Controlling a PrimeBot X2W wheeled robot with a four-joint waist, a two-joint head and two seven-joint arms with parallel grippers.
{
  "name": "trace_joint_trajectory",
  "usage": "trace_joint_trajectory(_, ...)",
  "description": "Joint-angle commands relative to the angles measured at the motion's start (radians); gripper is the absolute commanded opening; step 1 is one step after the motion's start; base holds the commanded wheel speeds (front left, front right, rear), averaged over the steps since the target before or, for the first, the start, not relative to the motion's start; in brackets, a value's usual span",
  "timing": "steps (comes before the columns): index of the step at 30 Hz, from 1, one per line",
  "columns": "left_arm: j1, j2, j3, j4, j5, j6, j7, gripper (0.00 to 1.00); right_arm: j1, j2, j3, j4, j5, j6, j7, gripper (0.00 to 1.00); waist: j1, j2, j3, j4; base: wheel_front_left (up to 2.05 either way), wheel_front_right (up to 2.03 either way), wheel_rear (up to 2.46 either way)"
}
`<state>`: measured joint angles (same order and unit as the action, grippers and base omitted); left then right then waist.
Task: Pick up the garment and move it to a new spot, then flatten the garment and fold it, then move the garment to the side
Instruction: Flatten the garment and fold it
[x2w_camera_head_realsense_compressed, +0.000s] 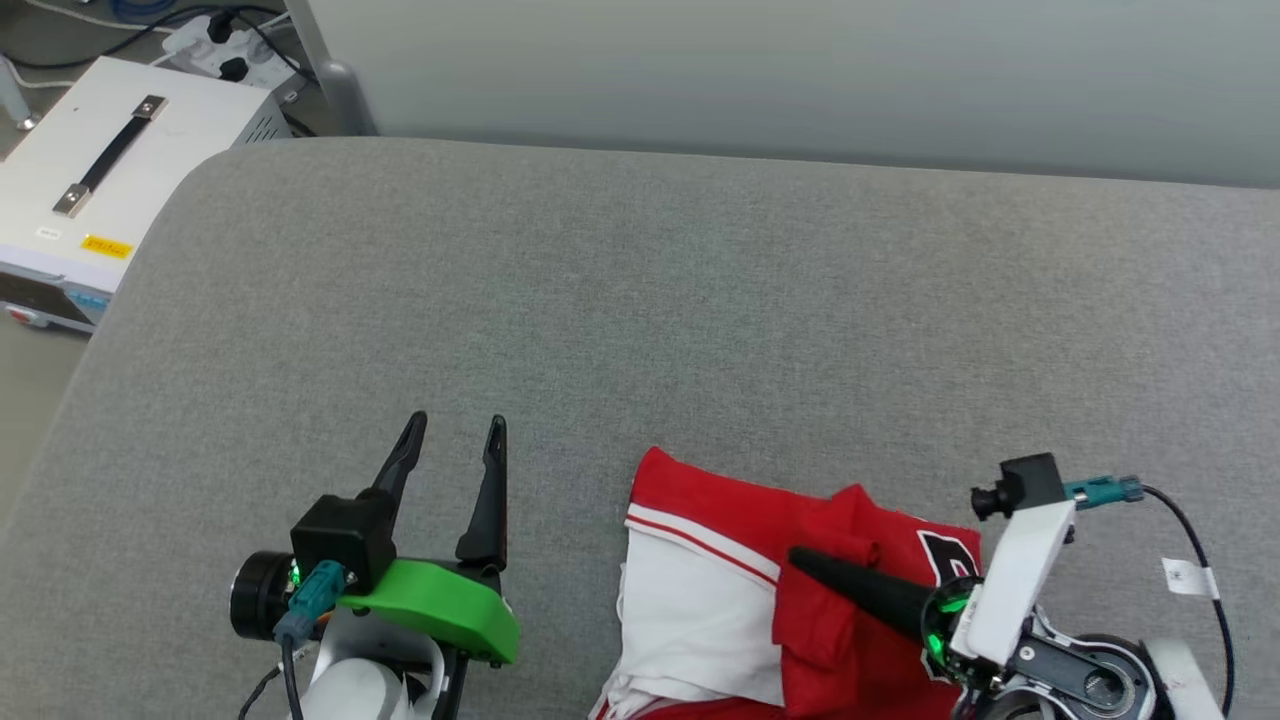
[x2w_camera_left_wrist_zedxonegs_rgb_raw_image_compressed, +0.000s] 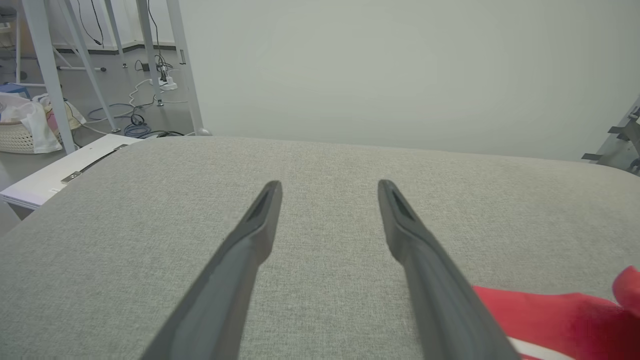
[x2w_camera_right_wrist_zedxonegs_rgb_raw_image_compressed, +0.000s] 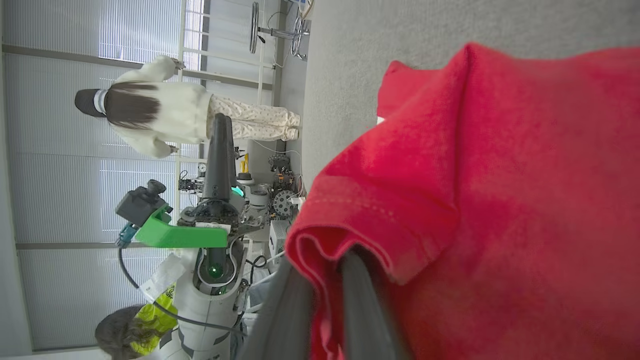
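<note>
a grey fabric-covered surface (x2w_camera_head_realsense_compressed: 700, 300) carried the garment (x2w_camera_head_realsense_compressed: 700, 610), a red jersey with white panels, lying rumpled at its near edge, right of the middle. a white case (x2w_camera_head_realsense_compressed: 100, 170) with a black handle sat off the far left corner. the left gripper (x2w_camera_head_realsense_compressed: 457, 425) hovered just left of the garment, fingers spread and holding nothing. the right gripper (x2w_camera_head_realsense_compressed: 805, 560) was pinched together on a red fold of the garment.
</note>
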<state>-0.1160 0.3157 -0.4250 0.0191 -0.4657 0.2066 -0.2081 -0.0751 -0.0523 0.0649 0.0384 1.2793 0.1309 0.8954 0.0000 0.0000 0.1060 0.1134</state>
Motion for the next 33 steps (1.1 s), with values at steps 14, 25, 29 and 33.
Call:
trace_joint_trajectory(14, -0.08, -0.047, -0.01, 0.057, 0.013, -0.03, -0.04, 1.0, -0.085, 0.0, 0.18, 0.105, -0.033, 0.0, -0.151, 1.0, 0.0, 0.0, 0.107, 0.064, 0.0, 0.0, 0.0)
trace_joint_trajectory(25, -0.069, -0.038, -0.002, 0.077, 0.012, -0.038, -0.047, 1.0, -0.075, -0.078, 0.255, -0.004, -0.065, 0.0, -0.254, 1.0, 0.0, 0.0, 0.05, 0.029, 0.0, 0.0, 0.0)
trace_joint_trajectory(29, -0.058, -0.03, -0.001, 0.076, 0.009, -0.034, -0.044, 1.0, -0.062, -0.142, 0.285, -0.053, -0.144, 0.0, -0.315, 1.0, 0.0, 0.0, 0.027, 0.011, 0.0, 0.0, 0.0)
trace_joint_trajectory(33, -0.047, -0.02, 0.001, 0.069, 0.006, -0.028, -0.036, 1.0, -0.048, -0.197, 0.287, -0.092, -0.251, 0.0, -0.407, 1.0, 0.0, 0.0, 0.008, -0.009, 0.0, 0.0, 0.0)
